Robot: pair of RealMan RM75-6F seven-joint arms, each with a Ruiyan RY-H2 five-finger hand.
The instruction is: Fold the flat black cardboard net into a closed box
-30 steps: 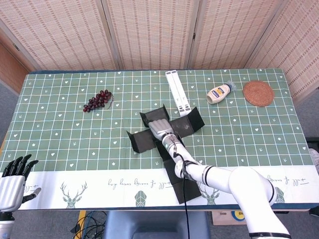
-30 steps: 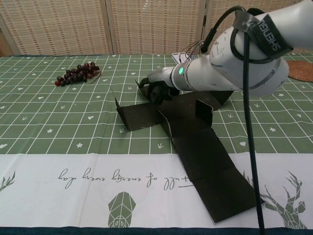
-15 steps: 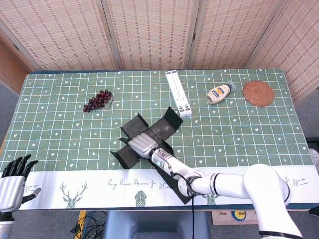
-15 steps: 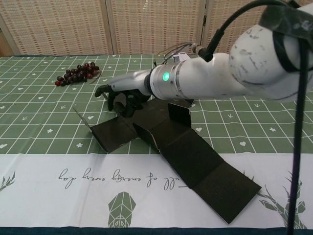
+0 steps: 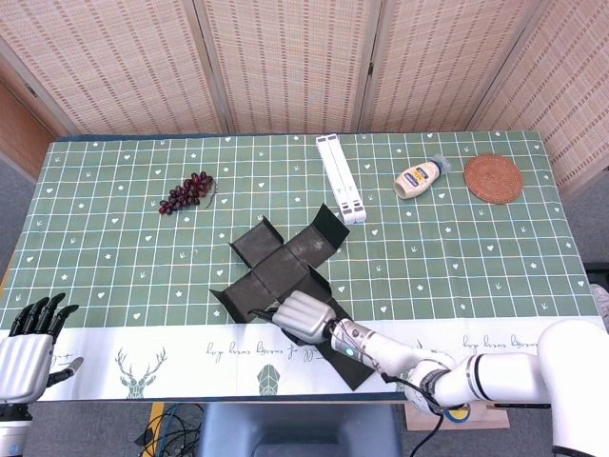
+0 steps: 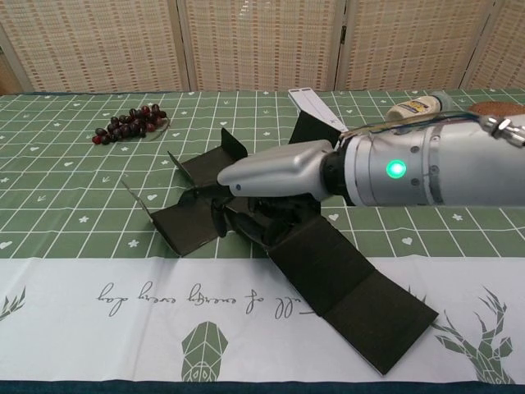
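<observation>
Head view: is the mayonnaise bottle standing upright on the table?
No. The mayonnaise bottle lies on its side on the green tablecloth, between the white strip and the woven coaster.

Backdrop is a woven folding screen (image 5: 285,62) in beige panels with pale frames, running the whole width behind the tabletop (image 5: 114,248). That's covered in a green grid-pattern cloth with a white deer-print border, lit evenly, grey floor (image 5: 14,186) at the left.

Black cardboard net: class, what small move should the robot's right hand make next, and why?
Probably lift the long near panel. The black cardboard net lies mostly flat with only its small end flaps raised, and the right hand sits over that panel's inner end, fingers curled down onto it. The left hand waits at the table's near corner.
</observation>
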